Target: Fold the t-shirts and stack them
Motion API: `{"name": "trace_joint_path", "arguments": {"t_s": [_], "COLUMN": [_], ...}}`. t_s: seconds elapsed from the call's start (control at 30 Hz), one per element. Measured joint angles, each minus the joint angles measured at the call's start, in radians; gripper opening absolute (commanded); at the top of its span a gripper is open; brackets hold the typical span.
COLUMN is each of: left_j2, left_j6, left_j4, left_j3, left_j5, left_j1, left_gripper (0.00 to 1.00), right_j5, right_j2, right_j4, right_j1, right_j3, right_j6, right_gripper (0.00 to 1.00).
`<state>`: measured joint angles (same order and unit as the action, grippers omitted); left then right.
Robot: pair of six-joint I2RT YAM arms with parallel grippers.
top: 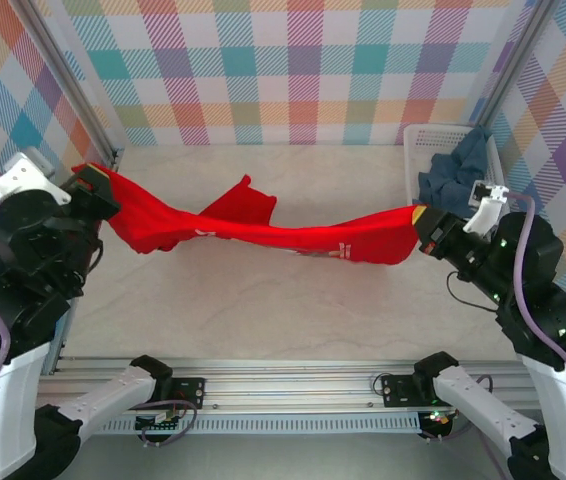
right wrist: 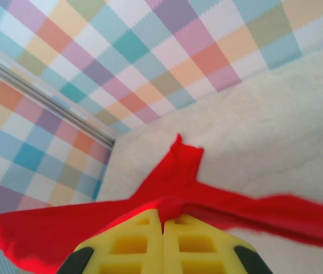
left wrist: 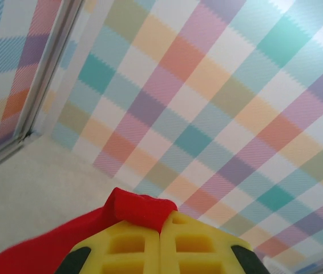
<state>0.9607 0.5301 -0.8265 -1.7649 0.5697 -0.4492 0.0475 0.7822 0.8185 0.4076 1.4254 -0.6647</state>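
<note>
The red t-shirt [top: 263, 232] hangs stretched across the table between both arms, sagging in the middle with a sleeve [top: 243, 200] sticking up. My left gripper [top: 91, 190] is shut on its left end; red cloth [left wrist: 133, 208] bulges out between the yellow fingers [left wrist: 127, 245]. My right gripper [top: 425, 222] is shut on the right end, where a red fold [right wrist: 170, 205] is pinched between the yellow pads [right wrist: 136, 242]. The blue-grey t-shirt [top: 458, 172] lies crumpled in the white basket [top: 415, 135] at the back right.
Checked walls close off the back and sides, with metal frame posts [top: 83, 90] in the corners. The cream table top [top: 263, 310] lies bare in front of the hanging shirt. A metal rail [top: 283, 385] runs along the near edge.
</note>
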Motion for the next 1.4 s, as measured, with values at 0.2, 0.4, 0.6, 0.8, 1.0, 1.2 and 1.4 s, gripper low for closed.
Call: {"name": "trace_joint_path", "arguments": {"t_s": [0.2, 0.4, 0.6, 0.8, 1.0, 1.2, 1.4], "left_j2": [0.501, 1.284, 1.505, 1.176, 0.712, 0.282, 0.1], "left_j6": [0.051, 0.157, 0.24, 0.236, 0.23, 0.249, 0.353], "left_j4": [-0.045, -0.126, -0.114, 0.095, 0.249, 0.352, 0.323], "left_j3": [-0.439, -1.063, -1.131, -0.917, -0.892, -0.389, 0.612], "left_j5": [-0.175, -0.492, -0.676, -0.719, -0.763, -0.798, -0.812], "left_j1": [0.117, 0.267, 0.364, 0.416, 0.422, 0.404, 0.373], "left_gripper": [0.0, 0.0, 0.0, 0.0, 0.0, 0.0, 0.0], "right_j5": [-0.031, -0.16, -0.226, -0.232, -0.233, -0.345, -0.499], "right_j2": [0.34, 0.863, 1.191, 1.086, 0.813, 0.585, 0.635], "right_j4": [-0.076, -0.147, -0.134, -0.154, -0.224, -0.375, -0.474], "right_j1": [-0.032, -0.196, -0.277, -0.327, -0.373, -0.372, -0.281], "right_j3": [0.129, 0.368, 0.806, 0.976, 0.851, 0.386, -0.184], "right_j6": [-0.027, -0.096, -0.07, -0.052, -0.053, -0.101, -0.174], "right_gripper": [0.0, 0.0, 0.0, 0.0, 0.0, 0.0, 0.0]}}
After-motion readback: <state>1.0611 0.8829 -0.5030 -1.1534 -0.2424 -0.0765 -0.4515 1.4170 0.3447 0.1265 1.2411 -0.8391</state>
